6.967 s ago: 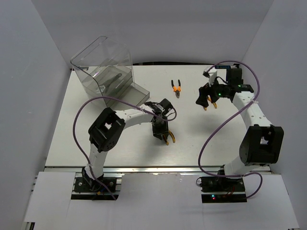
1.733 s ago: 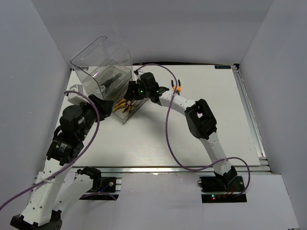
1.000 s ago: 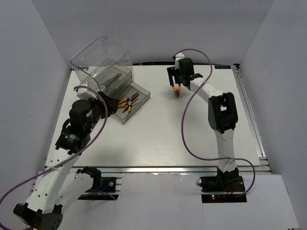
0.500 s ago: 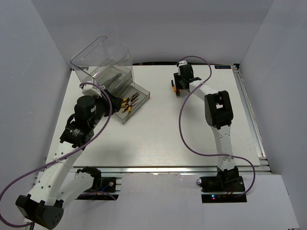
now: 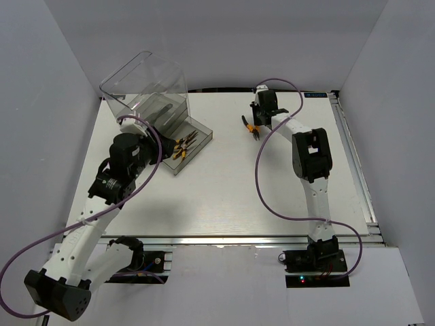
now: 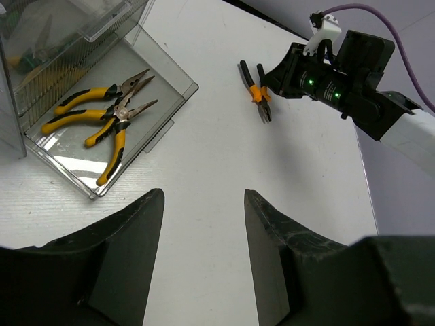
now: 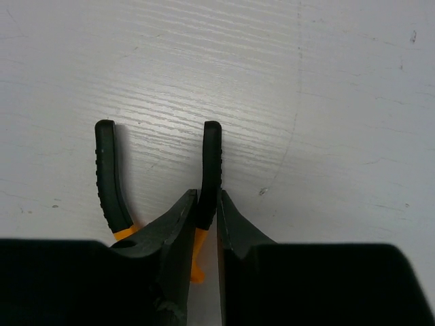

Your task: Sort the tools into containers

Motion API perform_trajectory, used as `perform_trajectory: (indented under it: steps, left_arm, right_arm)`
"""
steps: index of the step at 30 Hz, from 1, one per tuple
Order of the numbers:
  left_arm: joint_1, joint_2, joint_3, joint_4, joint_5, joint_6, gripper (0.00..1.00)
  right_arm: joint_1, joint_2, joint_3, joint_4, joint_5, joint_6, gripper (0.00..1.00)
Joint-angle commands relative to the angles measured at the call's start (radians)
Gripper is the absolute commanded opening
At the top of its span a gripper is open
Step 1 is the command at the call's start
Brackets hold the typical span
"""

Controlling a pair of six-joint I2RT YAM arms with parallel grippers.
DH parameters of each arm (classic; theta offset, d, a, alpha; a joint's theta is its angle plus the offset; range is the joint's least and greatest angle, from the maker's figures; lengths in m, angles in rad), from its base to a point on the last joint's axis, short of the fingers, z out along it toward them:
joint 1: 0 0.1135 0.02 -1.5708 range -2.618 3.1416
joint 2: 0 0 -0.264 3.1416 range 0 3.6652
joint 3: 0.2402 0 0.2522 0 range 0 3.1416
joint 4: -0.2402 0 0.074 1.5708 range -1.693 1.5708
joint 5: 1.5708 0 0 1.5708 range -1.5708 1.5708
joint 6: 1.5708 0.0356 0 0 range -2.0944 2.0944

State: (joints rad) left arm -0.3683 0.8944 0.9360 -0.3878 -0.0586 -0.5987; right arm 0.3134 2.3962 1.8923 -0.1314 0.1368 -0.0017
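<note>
A pair of pliers point(image 7: 105, 170) with black grips and orange necks lies on the white table. My right gripper point(image 7: 207, 198) is shut on one of its two handles; the other handle stands free to the left. From above, these pliers point(image 5: 253, 130) lie at the back middle of the table, under the right gripper point(image 5: 255, 121). Two yellow-handled pliers point(image 6: 102, 119) lie in the pulled-out drawer point(image 6: 182, 87) of the clear cabinet point(image 5: 146, 92). My left gripper point(image 6: 204, 197) hangs open and holds nothing, above the table by the left edge of that drawer.
Dark tools show dimly inside the cabinet's grey drawers point(image 5: 160, 109). The open drawer point(image 5: 198, 140) juts out to the right of the cabinet. White walls enclose the table on three sides. A purple cable point(image 5: 262, 183) loops beside the right arm.
The right gripper has closed onto one handle of the black-and-orange pliers, which have turned a little. The left arm has drawn slightly closer to the drawer, its jaws now wider open.
</note>
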Motion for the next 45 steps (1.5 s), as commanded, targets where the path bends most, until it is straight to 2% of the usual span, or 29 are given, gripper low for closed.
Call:
perform_trajectory:
  steps: [1,2,4,7,9,12,13,15,16,23,26,30,31,35,36,37,41,45]
  left_arm:
    - [0.006,-0.025,0.034,0.012,0.014,0.004,0.62]
    - [0.006,-0.028,0.032,0.012,0.014,0.002,0.62]
    - [0.006,-0.037,0.027,0.01,0.013,0.002,0.62]
    - [0.006,-0.052,0.021,0.01,0.011,-0.007,0.62]
    - [0.006,-0.057,0.018,0.01,0.011,-0.01,0.62]
    - [0.005,-0.069,0.015,0.009,0.009,-0.013,0.62]
    - [0.006,-0.075,0.015,0.007,0.009,-0.015,0.62]
    - [0.006,-0.08,0.014,0.006,0.009,-0.018,0.62]
    - [0.006,-0.081,0.012,0.006,0.009,-0.019,0.62]
    - [0.005,-0.104,0.004,0.006,0.005,-0.03,0.62]
    - [0.006,-0.12,0.01,0.004,-0.004,-0.023,0.62]
    - [0.006,-0.149,0.04,-0.02,-0.036,-0.007,0.62]
    - [0.006,-0.164,0.047,-0.029,-0.047,-0.006,0.61]
    - [0.006,-0.202,0.081,-0.057,-0.099,0.011,0.61]
    - [0.005,-0.209,0.09,-0.066,-0.106,0.019,0.61]
    - [0.006,-0.216,0.093,-0.069,-0.112,0.017,0.61]
    - [0.006,-0.258,0.093,-0.089,-0.129,0.022,0.61]
    - [0.006,-0.29,0.083,-0.105,-0.132,0.013,0.61]
  right_arm:
    - [-0.004,-0.017,-0.033,-0.03,-0.049,0.034,0.23]
    - [-0.004,-0.022,-0.042,-0.03,-0.063,0.035,0.25]
    - [-0.005,-0.035,-0.07,-0.03,-0.071,0.039,0.37]
    - [-0.004,-0.049,-0.108,-0.028,-0.077,0.039,0.4]
    - [-0.004,-0.058,-0.128,-0.025,-0.078,0.039,0.37]
    - [-0.004,-0.075,-0.156,-0.025,-0.094,0.039,0.27]
    - [-0.004,-0.081,-0.16,-0.025,-0.114,0.037,0.18]
    - [-0.002,-0.098,-0.159,-0.027,-0.128,0.039,0.09]
    - [-0.004,-0.106,-0.153,-0.03,-0.166,0.042,0.01]
    - [0.07,-0.228,-0.142,0.004,-0.411,0.011,0.0]
    - [0.139,-0.287,-0.166,0.045,-0.46,-0.082,0.0]
    - [0.225,-0.359,-0.209,0.107,-0.522,-0.288,0.0]
    - [0.26,-0.371,-0.211,0.11,-0.529,-0.395,0.0]
    - [0.357,-0.4,-0.19,0.096,-0.56,-0.656,0.0]
    - [0.375,-0.399,-0.182,0.092,-0.565,-0.711,0.0]
    - [0.413,-0.396,-0.164,0.084,-0.571,-0.833,0.0]
    - [0.487,-0.338,-0.112,0.053,-0.589,-1.082,0.0]
    - [0.535,-0.272,-0.079,0.075,-0.566,-1.247,0.0]
